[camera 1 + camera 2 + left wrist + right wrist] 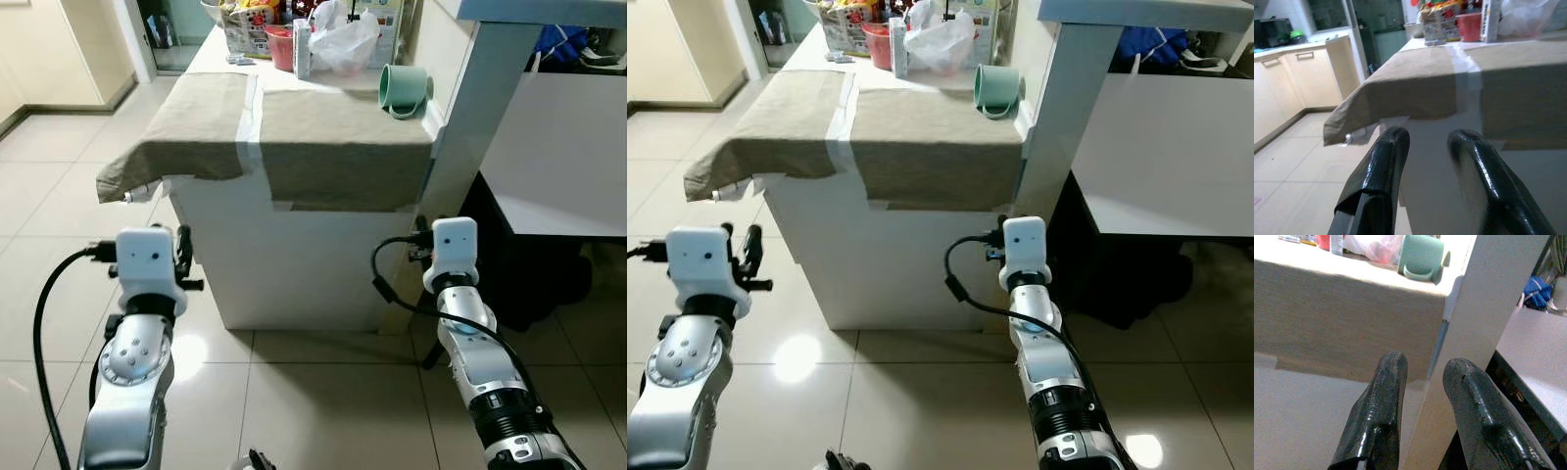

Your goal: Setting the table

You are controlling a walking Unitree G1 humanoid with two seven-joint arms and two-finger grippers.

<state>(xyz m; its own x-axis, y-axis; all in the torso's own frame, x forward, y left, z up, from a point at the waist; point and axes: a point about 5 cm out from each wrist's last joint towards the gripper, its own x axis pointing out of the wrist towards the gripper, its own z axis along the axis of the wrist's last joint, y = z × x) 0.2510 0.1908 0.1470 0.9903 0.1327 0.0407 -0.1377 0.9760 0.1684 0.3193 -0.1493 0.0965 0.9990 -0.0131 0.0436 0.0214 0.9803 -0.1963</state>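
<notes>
Mint-green mug [405, 88] lies tipped on its side at the tabletop's [294, 137] far right corner, on loose brown cloth [196, 122]. Both the left end effector [1427, 147] and right end effector [1422, 369] hang below, fingers apart, empty. Snagging the overhanging cloth could drag the mug off.

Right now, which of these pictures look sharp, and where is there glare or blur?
Left eye view: sharp, with a lamp's glare on the floor tile beside the left hand. Left wrist view: soft, the tablecloth hazy and the fingers blurred up close. Right wrist view: the green mug is fairly clear, the fingers smeared.
</notes>
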